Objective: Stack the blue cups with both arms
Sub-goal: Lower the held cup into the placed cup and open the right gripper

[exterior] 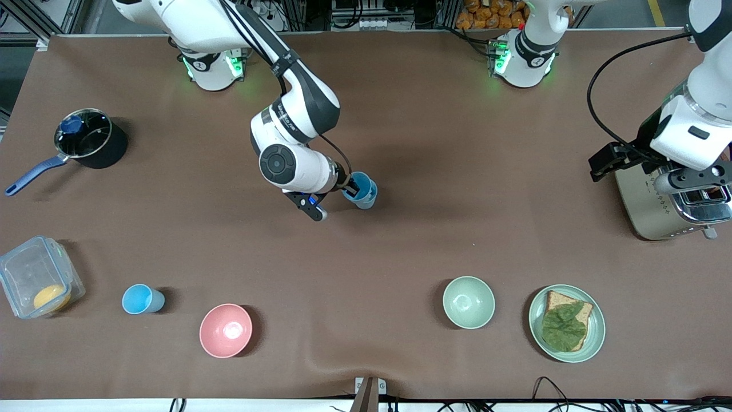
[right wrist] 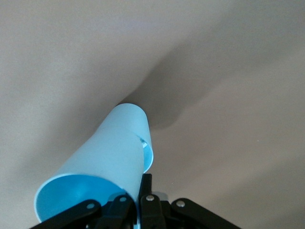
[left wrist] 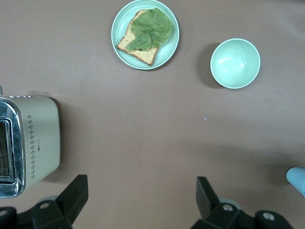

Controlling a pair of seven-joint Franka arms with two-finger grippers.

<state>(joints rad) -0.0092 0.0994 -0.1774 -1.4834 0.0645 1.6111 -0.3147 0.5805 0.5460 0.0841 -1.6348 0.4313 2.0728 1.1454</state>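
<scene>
Right gripper (exterior: 349, 186), mid-table: fingers clamped on the rim of a blue cup (exterior: 360, 190), one finger inside. In the right wrist view this held cup (right wrist: 102, 167) sits nested in a second cup (right wrist: 143, 129), the stack tilted, its base at or near the table (exterior: 434, 240); contact can't be judged. Third cup (exterior: 142, 299) stands alone, well apart from that gripper, nearer the front camera, beside the pink bowl (exterior: 226, 330). Left gripper (left wrist: 140, 202) waits above the table next to the toaster (left wrist: 28, 143), fingers spread wide, holding nothing.
</scene>
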